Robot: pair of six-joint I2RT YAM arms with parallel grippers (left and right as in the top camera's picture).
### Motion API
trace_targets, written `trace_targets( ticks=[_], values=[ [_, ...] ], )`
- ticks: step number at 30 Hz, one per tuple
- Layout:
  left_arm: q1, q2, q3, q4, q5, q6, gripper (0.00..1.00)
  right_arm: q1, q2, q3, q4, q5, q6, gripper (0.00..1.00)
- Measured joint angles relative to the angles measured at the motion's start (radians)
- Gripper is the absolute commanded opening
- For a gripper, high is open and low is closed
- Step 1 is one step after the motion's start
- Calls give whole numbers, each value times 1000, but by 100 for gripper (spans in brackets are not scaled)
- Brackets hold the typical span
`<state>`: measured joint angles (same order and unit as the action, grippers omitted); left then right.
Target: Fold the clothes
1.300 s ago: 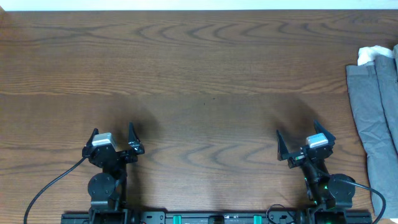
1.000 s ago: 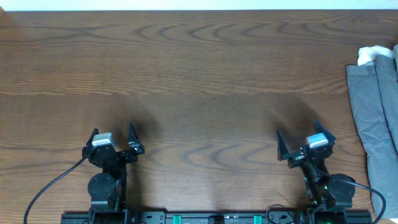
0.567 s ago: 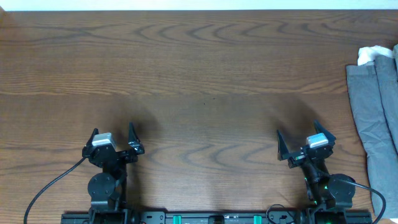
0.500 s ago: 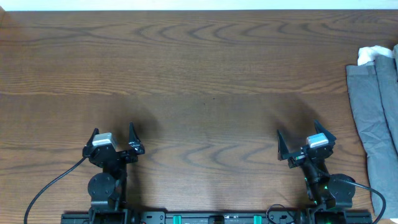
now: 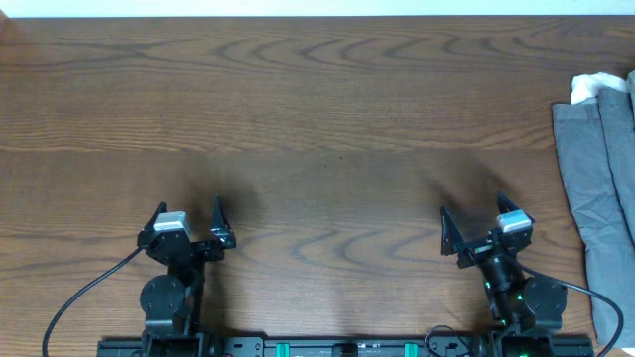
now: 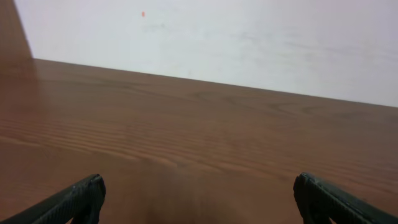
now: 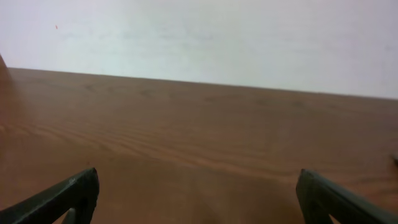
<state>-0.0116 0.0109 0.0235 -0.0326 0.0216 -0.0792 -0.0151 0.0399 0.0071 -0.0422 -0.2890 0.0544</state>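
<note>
- The left gripper (image 5: 189, 210), black with a pale top block, sits at the near edge of the dark brown wood-grain table (image 5: 327, 119), its jaws spread wide over bare wood.
- The right gripper (image 5: 473, 208), of the same build, sits at the near edge further right, its jaws likewise spread wide.
- The clothes, a grey-olive fabric garment (image 5: 595, 178), lie flat along the table's right edge, apart from the right gripper and partly out of frame.
- A pale white patch (image 5: 593, 87) shows at the garment's far end.
- A plain white wall (image 6: 249, 37) rises beyond the table's far edge.
</note>
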Motion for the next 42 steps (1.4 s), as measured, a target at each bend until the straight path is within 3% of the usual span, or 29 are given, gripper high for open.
trace_targets(
  ticks=[11,17,24,32,37,42],
  values=[
    [0,2,8,-14,33,0,98,0,192,11,31,6,78,99],
    [0,109,72,-72,36,0,98,0,415,179,-7,16,93,99],
    [0,451,352,-212,40,-1,98,0,823,566,-216,6,99,99],
    [0,929,865,-551,111,-3,98,0,1257,1062,-566,-7,34,99],
    [0,1157,1144,-784,159,-3,98,0,1370,1235,-679,-103,8,99],
    [0,1244,1217,-822,192,-8,98,-10,1396,1286,-729,-93,34,99]
  ],
)
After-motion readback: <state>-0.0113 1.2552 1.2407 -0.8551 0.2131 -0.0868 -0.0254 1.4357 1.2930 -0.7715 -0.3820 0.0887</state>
